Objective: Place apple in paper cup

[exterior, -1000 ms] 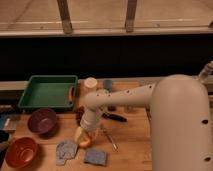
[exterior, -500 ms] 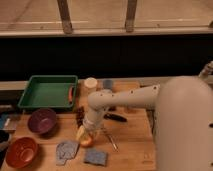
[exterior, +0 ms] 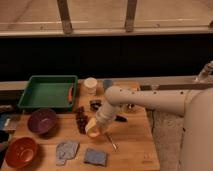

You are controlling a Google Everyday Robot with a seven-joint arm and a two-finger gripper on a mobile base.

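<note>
The apple [exterior: 91, 131], yellow-orange, sits at the tip of my gripper [exterior: 96, 127], low over the wooden table [exterior: 132, 145] near its middle. The gripper is shut on the apple, and the white arm reaches in from the right. The paper cup [exterior: 90, 85], small and cream-white, stands upright at the back of the table, just right of the green tray, well behind the gripper. A dark grape bunch [exterior: 80, 120] lies just left of the apple.
A green tray [exterior: 48, 92] stands back left. A purple bowl [exterior: 41, 120] and a red-orange bowl [exterior: 19, 152] stand at the left. Two grey-blue sponges [exterior: 66, 150] [exterior: 95, 156] lie at the front. A small utensil [exterior: 111, 141] and dark objects [exterior: 95, 104] lie near the arm.
The gripper and the apple have shifted a little to the right and slightly up. The cup, bowls and tray have not moved.
</note>
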